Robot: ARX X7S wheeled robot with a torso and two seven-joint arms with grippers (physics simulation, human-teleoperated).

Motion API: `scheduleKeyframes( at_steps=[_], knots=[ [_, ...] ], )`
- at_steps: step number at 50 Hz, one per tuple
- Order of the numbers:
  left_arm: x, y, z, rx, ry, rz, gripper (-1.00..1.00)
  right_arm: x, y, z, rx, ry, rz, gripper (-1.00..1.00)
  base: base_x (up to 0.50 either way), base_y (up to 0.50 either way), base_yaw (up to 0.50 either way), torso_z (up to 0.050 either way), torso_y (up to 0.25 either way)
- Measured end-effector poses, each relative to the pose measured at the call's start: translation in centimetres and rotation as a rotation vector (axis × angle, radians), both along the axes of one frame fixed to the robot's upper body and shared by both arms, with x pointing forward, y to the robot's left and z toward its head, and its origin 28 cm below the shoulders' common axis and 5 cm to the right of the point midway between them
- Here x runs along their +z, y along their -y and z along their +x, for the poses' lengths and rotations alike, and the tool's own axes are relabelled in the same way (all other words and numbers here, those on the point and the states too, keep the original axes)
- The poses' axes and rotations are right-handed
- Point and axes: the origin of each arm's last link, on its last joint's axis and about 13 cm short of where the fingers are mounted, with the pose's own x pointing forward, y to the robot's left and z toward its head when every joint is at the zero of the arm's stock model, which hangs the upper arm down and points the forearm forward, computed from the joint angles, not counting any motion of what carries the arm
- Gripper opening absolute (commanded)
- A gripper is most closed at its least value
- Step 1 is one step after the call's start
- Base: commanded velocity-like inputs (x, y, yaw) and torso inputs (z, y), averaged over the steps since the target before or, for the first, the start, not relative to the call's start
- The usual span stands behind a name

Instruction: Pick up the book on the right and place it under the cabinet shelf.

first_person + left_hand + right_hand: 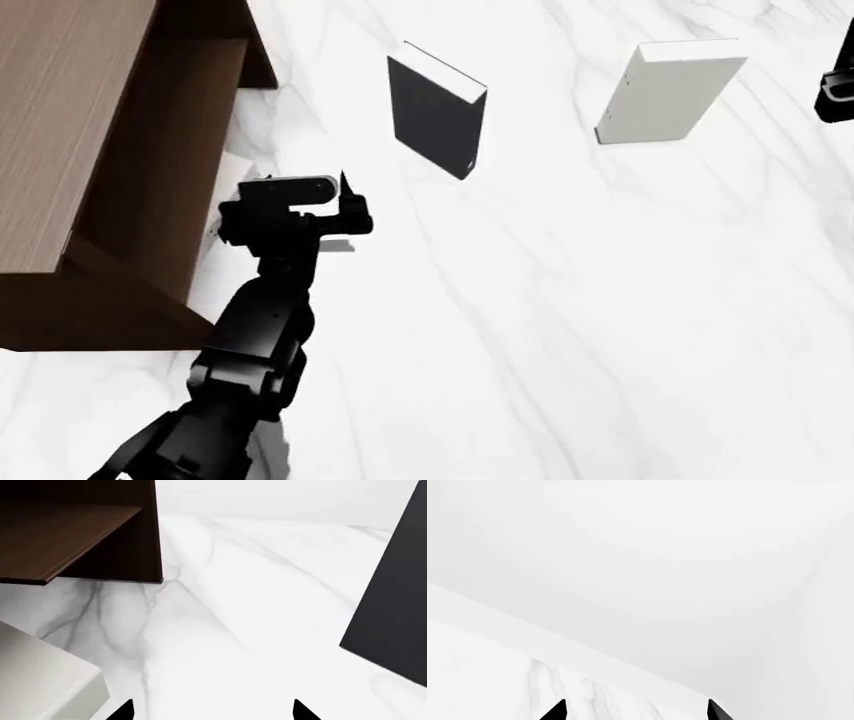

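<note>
1. Black pointed fingertips [127, 711] of the left gripper [212, 712] are seen spread wide apart in the left wrist view, with nothing between them and only white marbled tabletop [253, 610] beneath.
2. Black tips of the right gripper [635, 711] are likewise shown well apart in the right wrist view, with nothing held, facing plain white background over the table edge.
3. In the head view, the left gripper is seen hovering just beside the open front of the large dark brown wood-grain cabinet shelf [67, 130].
4. A pale greyish block-shaped book [40, 680] is seen near the left gripper, close to the cabinet's front.
5. A thin black hardcover book [434, 112] is seen standing upright on the table, beyond the left gripper.
6. The thin off-white hardcover book [667, 92] is seen standing upright further right, well apart from the cabinet and untouched.
7. Only a small part of the right arm [838, 95] is shown at the head view's right edge, near that off-white book.
</note>
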Motion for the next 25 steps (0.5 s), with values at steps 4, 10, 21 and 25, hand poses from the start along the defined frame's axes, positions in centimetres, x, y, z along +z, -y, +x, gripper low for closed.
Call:
scheduleKeyframes(
  at_steps=[4,10,21,25],
  knots=[
    [0.0,0.0,0.0,-0.01,0.0,0.005,1.0,0.1,0.0,-0.1,0.0,0.0,-0.002,1.0,0.0,0.0,-0.01,-0.002,-0.005],
    [0.1,0.0,-0.3,-0.047,-0.002,-0.004,1.0,0.2,0.0,-0.2,0.0,0.002,-0.004,1.0,0.0,0.0,0.0,0.0,-0.005],
    [0.6,1.4,-1.7,-0.222,-0.011,-0.069,1.0,0.1,-0.1,-0.2,0.003,0.002,-0.005,1.0,0.0,0.0,0.0,-0.001,-0.002],
    [1.0,2.0,-2.3,-0.284,-0.009,-0.093,1.0,0.1,-0.2,-0.2,0.004,0.002,-0.006,1.0,0.0,0.0,0.0,0.0,0.0]
  ],
)
